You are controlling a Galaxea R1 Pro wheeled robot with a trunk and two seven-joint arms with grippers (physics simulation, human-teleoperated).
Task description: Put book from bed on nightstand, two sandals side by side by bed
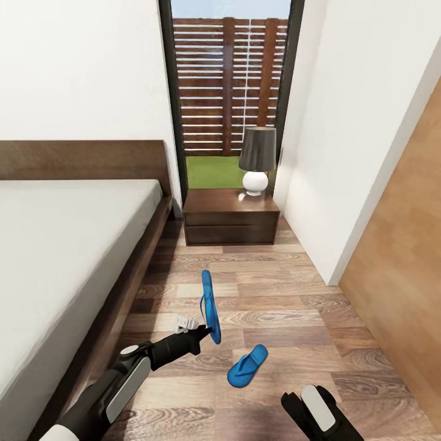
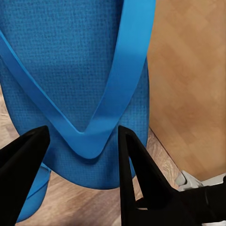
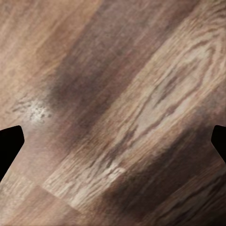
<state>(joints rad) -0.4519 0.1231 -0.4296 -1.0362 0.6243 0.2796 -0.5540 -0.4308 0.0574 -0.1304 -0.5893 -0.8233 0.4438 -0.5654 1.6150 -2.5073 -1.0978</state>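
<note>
**One sandal held on end, the other flat on the floor**

At far left we note the bed [image 1: 55, 245], its dark frame edge running along the open strip of floor [image 1: 288, 306]. Our left gripper [image 1: 205, 334] holds a sandal [image 1: 210, 306] clear of the planks. It stands on its toe end, long axis running roughly upright. In the left wrist view the black fingers [image 2: 132, 169] straddle the strap end of this sandal [image 2: 70, 70], closed to a narrow grip on it.

Just to the right lies the second sandal [image 1: 248, 365], flat, straps up, long axis slanting up and right. It is near the held one but not touching.

The right gripper [image 3: 113, 141] has its tips wide apart at the frame edges over bare planks.

Floor between bed frame and right-hand wall [image 1: 343, 153] is open up to the nightstand, which bears a lamp [image 1: 256, 160].
</note>
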